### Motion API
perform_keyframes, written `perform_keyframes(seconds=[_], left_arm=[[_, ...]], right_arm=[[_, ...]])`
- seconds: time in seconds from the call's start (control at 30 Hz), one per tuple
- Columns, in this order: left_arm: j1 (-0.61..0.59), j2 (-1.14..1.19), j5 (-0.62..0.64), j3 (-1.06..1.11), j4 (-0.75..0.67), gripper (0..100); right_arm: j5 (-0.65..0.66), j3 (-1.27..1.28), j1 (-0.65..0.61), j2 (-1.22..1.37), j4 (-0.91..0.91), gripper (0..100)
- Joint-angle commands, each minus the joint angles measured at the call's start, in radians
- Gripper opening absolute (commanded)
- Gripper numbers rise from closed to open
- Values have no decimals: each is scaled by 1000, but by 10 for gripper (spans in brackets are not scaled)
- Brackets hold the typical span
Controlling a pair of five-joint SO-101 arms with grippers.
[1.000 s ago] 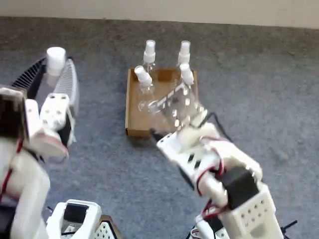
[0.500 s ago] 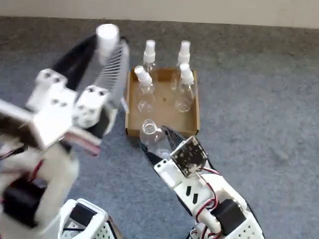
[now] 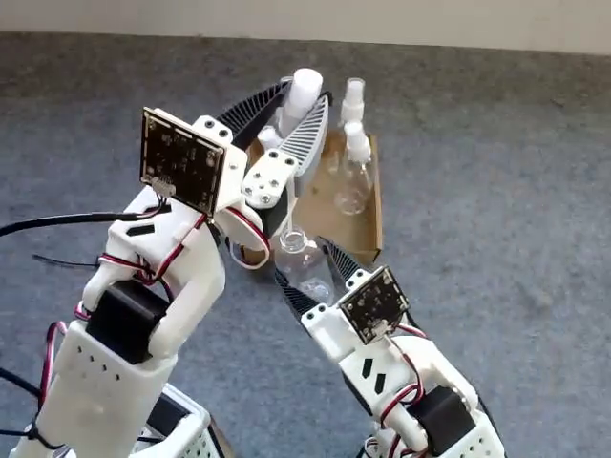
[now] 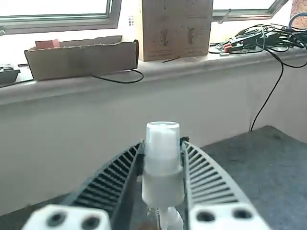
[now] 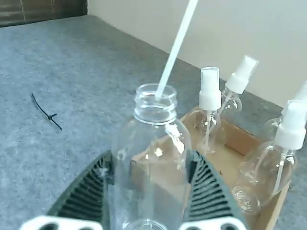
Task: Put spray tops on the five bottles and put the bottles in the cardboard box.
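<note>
Clamping the one uncapped bottle (image 5: 151,158) upright in the right gripper (image 5: 149,175), jaws pressed against its clear sides, just short of the near wall of the cardboard box (image 3: 374,205). Feeding a thin dip tube (image 5: 175,48) on a slant into the open neck (image 5: 155,101), tip seemingly just inside the rim. Pinching the spray top (image 4: 162,163) between the ribbed fingers of the left gripper (image 4: 162,149), above the bottle and offset toward the box, long axis of top and tube leaning rather than plumb over the neck. Likely calling for an uprighting and a straight descent of the top by the left arm, with the right only bracing. Leaving four capped bottles (image 5: 209,91) standing in the box beyond.
</note>
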Motion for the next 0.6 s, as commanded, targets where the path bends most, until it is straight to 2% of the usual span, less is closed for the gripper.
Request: perform_keyframes(seconds=[0.0, 0.17, 0.3, 0.43, 0.57], left_arm=[[16, 1, 14, -4, 26, 6], [18, -2, 15, 41, 157, 6], [19, -30, 15, 110, 166, 6], [73, -96, 8, 203, 164, 11], [151, -163, -107, 268, 169, 46]], right_arm=[[-12, -12, 61, -1, -31, 3], [-74, -15, 148, 1, -33, 3], [-74, -15, 147, 1, -35, 3], [-74, -15, 147, 1, -35, 3], [-74, -15, 147, 1, -35, 3]])
